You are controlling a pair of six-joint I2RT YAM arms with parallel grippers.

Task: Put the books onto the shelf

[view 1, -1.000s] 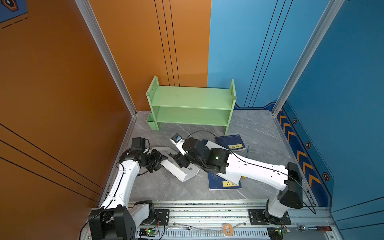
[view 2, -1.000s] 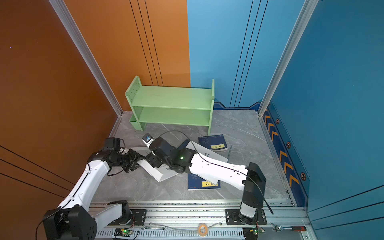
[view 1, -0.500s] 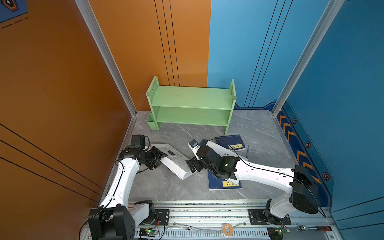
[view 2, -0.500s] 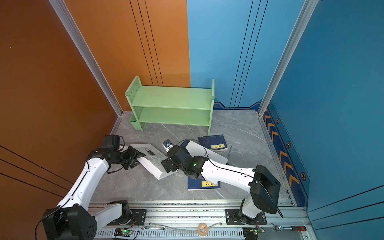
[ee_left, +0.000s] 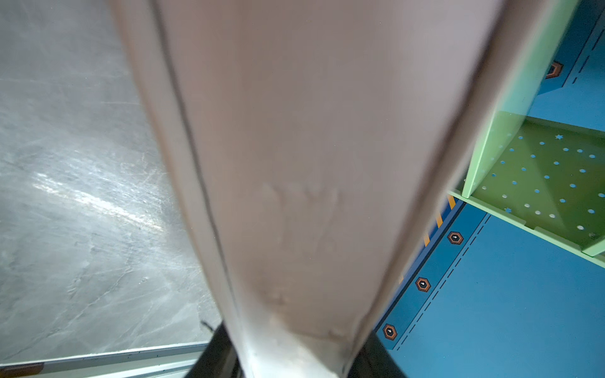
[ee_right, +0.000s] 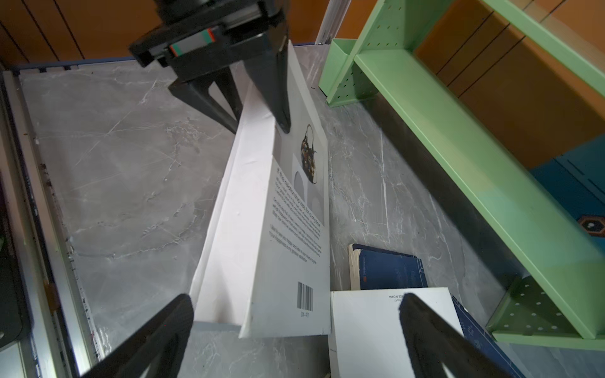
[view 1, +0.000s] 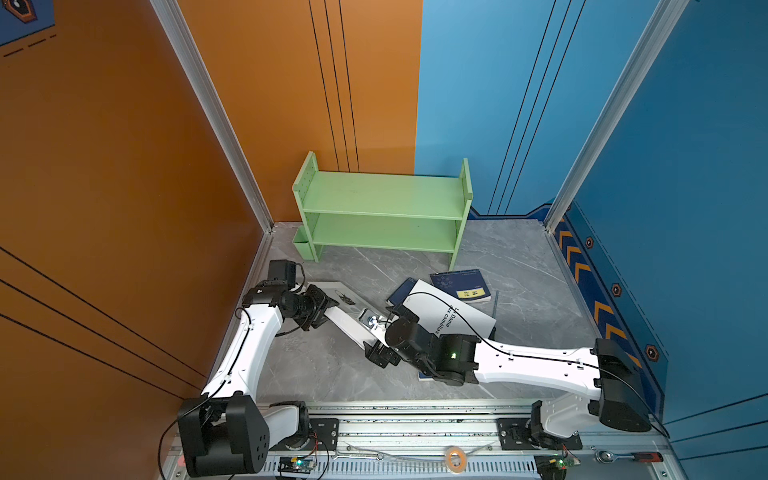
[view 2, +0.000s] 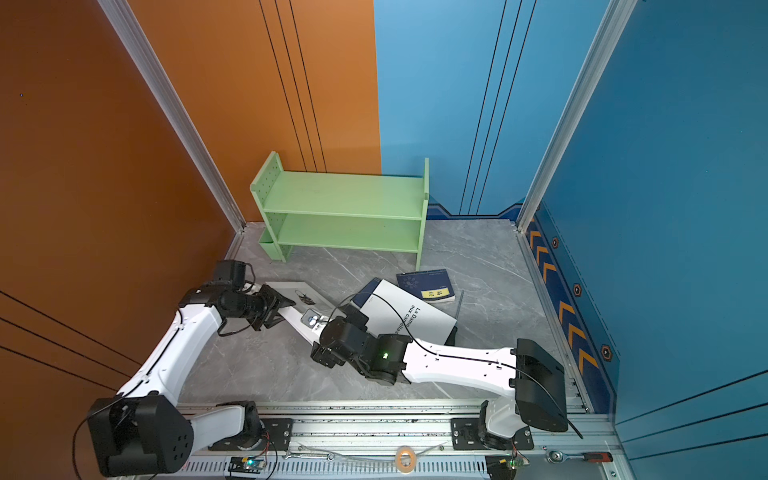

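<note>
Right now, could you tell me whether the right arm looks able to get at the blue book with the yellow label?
Probably yes. The right tool is open and holds nothing, and the blue book lies uncovered on that arm's side; only the flat lettered white book lies between them.

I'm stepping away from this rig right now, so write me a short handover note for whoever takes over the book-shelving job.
The left gripper is shut on one end of the grey-white book, which is tilted on edge.
The right gripper is open, jaws wide about that book's other end, not gripping.
The shelf has both boards bare.
On the tabletop, the white La Dame aux camélias book lies over a dark blue book, with the yellow-labelled blue book beside them.
Done: nothing shelved. Left: every book.
</note>
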